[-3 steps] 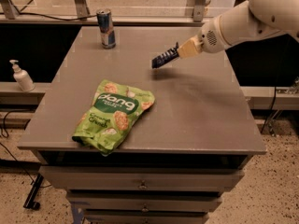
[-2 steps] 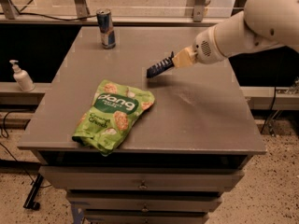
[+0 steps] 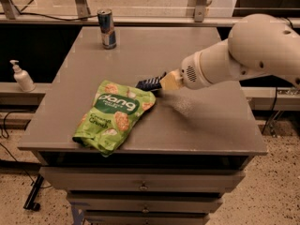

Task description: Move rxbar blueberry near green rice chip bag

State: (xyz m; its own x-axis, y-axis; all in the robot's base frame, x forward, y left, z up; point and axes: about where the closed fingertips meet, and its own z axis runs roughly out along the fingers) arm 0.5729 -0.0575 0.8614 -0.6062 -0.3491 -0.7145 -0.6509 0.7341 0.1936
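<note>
The green rice chip bag lies flat at the front left of the grey table, with white "dang" lettering on a dark green patch. My gripper comes in from the right on a thick white arm and is shut on the rxbar blueberry, a small dark navy bar. The bar sticks out to the left of the fingers, low over the table, right at the bag's upper right corner. Whether the bar touches the bag or the table does not show.
A blue-and-silver drink can stands upright at the table's back left. A white pump bottle stands on a lower ledge to the left. Drawers are below the tabletop. A railing runs behind the table.
My gripper has carried the rxbar blueberry down and to the left, from mid-air over the table's back right to the green bag's upper right corner.
</note>
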